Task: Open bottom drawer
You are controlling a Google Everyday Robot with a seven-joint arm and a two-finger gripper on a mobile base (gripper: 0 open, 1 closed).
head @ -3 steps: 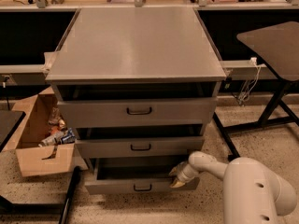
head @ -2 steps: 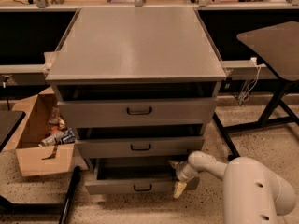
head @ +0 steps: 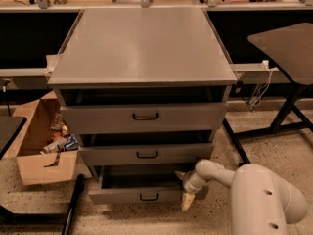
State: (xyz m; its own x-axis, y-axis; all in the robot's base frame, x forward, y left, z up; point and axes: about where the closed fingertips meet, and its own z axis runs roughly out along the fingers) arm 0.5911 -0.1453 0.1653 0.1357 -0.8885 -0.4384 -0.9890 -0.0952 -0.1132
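Note:
The grey cabinet (head: pixel 142 48) has three drawers. The bottom drawer (head: pixel 122 196) has the slimmest front, with a small dark loop handle (head: pixel 149 197), and stands pulled out, its dark tray showing behind the front. My gripper (head: pixel 187 196) is at the right end of that drawer front, low near the floor, with a pale finger (head: pixel 187 201) pointing down past the panel's edge. The white arm (head: pixel 254 195) reaches in from the lower right.
The top drawer (head: pixel 144 116) and middle drawer (head: pixel 145 153) are slightly out. A cardboard box (head: pixel 41 146) with clutter sits on the floor at left. A dark table leg (head: pixel 72 207) stands at lower left. A desk with black legs (head: pixel 286 106) stands at right.
My gripper has opened wider at the right end of the bottom drawer front, its finger now pointing down. The drawer stands about as far out as before.

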